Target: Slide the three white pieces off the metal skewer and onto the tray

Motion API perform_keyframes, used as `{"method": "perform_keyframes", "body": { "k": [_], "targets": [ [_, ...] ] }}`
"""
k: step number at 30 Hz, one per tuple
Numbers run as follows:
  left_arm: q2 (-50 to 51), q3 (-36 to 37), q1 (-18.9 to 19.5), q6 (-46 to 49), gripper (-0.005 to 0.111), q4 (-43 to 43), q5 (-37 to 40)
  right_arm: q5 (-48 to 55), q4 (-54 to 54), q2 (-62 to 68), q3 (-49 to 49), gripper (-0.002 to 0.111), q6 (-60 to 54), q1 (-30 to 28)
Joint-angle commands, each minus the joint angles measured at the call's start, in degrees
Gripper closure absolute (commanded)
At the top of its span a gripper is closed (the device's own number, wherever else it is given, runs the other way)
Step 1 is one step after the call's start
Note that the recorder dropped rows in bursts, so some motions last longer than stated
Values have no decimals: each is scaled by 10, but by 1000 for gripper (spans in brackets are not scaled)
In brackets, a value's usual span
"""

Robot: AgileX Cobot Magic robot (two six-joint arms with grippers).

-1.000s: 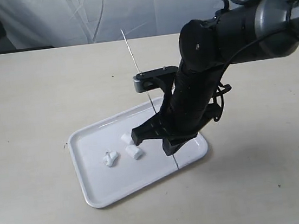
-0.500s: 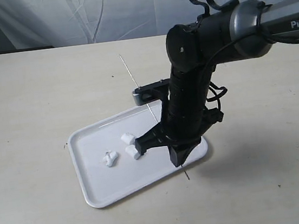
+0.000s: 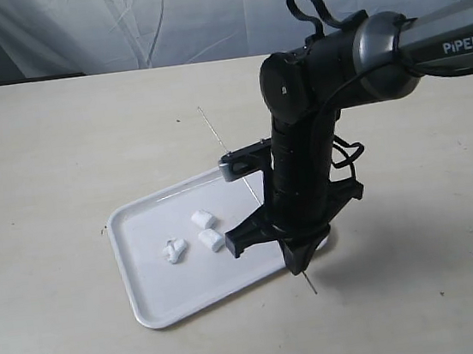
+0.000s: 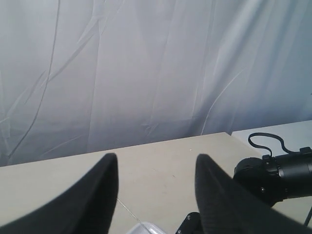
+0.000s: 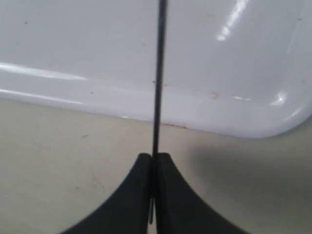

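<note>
White cloth backdrop [image 3: 115, 28], beige table [image 3: 39, 184], white tray [image 3: 154, 312] set near the middle. Three white pieces [image 3: 212, 240] lie loose on the tray floor, close together and well inside the rim. None is on the skewer [image 3: 214, 132], so I judge the stripping done. The right end effector [image 5: 154, 161] is pinched tight on the bare skewer near its lower end. The rod stands steeply tilted, its top leaning away and its tip poking just past the tray's near rim over the table. My guess is that steep hold lets anything threaded on it drop into the tray. The left end effector [image 4: 156, 195] is spread wide with nothing between its fingers and looks out over the table, clear of the work.
</note>
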Motion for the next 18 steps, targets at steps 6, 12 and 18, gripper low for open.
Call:
{"method": "perform_keyframes", "body": {
  "k": [6,12,18],
  "targets": [
    [-3,4,0,-14,60,-2,-2,10,12,-1,-3,109,1,-3],
    [-3,4,0,-16,60,-2,-13,7,23,-1,-3,103,1,-3],
    [-3,4,0,-28,60,-2,-30,-25,36,3,-3,85,7,-3]
  ]
}}
